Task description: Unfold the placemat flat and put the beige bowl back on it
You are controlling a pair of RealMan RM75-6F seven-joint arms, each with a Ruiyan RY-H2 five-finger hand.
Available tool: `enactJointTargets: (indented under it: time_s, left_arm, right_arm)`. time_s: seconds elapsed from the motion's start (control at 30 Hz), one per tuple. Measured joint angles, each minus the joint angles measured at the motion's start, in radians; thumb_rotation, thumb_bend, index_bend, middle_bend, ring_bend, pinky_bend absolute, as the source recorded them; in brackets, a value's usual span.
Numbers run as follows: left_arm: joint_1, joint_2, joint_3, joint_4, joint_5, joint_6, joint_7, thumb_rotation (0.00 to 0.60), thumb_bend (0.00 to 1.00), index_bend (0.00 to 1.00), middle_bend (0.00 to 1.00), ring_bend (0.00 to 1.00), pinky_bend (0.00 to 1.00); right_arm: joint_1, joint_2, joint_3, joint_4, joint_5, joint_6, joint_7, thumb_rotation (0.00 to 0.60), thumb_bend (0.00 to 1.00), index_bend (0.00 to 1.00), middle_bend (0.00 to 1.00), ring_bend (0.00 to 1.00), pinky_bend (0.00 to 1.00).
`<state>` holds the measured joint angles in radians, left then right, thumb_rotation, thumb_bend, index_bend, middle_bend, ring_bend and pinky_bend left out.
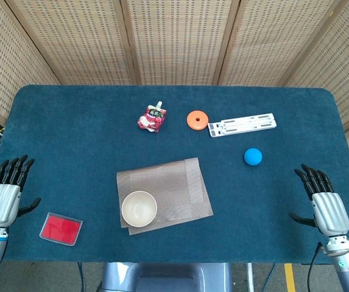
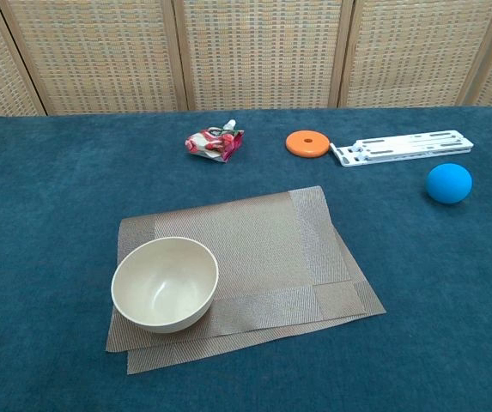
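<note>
A brown woven placemat (image 1: 174,185) (image 2: 271,249) lies folded in two near the table's front centre, its two layers slightly offset. The beige bowl (image 1: 139,208) (image 2: 165,283) stands upright and empty on the mat's front left corner. My left hand (image 1: 5,194) hovers at the table's left front edge, fingers spread and holding nothing. My right hand (image 1: 323,201) is at the right front edge, also spread and empty. Both hands are well apart from the mat and show only in the head view.
A red card (image 1: 61,229) lies front left near my left hand. At the back are a crumpled red-and-white pouch (image 1: 153,117), an orange disc (image 1: 197,120) and a white slotted bracket (image 1: 242,125). A blue ball (image 1: 253,156) sits to the right of the mat.
</note>
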<state>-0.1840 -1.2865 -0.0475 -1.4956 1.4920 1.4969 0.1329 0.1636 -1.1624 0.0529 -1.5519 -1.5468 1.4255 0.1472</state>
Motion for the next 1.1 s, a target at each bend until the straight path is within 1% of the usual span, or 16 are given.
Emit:
enactJointTargets:
  time_s: [0.23,0.43,0.63,0.8,0.97,1.1]
  left_arm:
    - [-0.002,-0.002,0.005,-0.002,0.015,-0.009,0.007,0.600,0.19,0.00,0.00,0.00,0.00]
    - [-0.010,-0.009,0.015,-0.001,0.046,-0.016,0.012,0.600,0.19,0.03,0.00,0.00,0.00]
    - [-0.029,-0.021,0.039,-0.011,0.086,-0.054,0.043,0.600,0.19,0.10,0.00,0.00,0.00]
    - [-0.050,-0.036,0.056,-0.029,0.117,-0.088,0.086,0.600,0.20,0.19,0.00,0.00,0.00]
    - [-0.076,-0.061,0.073,-0.051,0.155,-0.129,0.138,0.600,0.21,0.24,0.00,0.00,0.00]
    - [-0.101,-0.091,0.084,-0.066,0.177,-0.172,0.185,0.600,0.22,0.31,0.00,0.00,0.00]
  right_arm:
    - [0.000,0.000,-0.004,-0.006,-0.007,0.002,-0.005,0.600,0.07,0.08,0.00,0.00,0.00]
    - [0.001,0.000,-0.002,-0.008,-0.003,-0.001,-0.004,0.600,0.07,0.08,0.00,0.00,0.00]
    - [0.001,0.004,0.002,-0.007,0.008,-0.006,0.006,0.600,0.07,0.08,0.00,0.00,0.00]
    - [0.000,0.006,0.002,-0.008,0.008,-0.005,0.015,0.600,0.07,0.08,0.00,0.00,0.00]
    - [-0.003,0.010,0.003,-0.011,0.005,0.004,0.020,0.600,0.07,0.08,0.00,0.00,0.00]
    - [-0.005,0.014,0.005,-0.013,0.006,0.007,0.029,0.600,0.07,0.08,0.00,0.00,0.00]
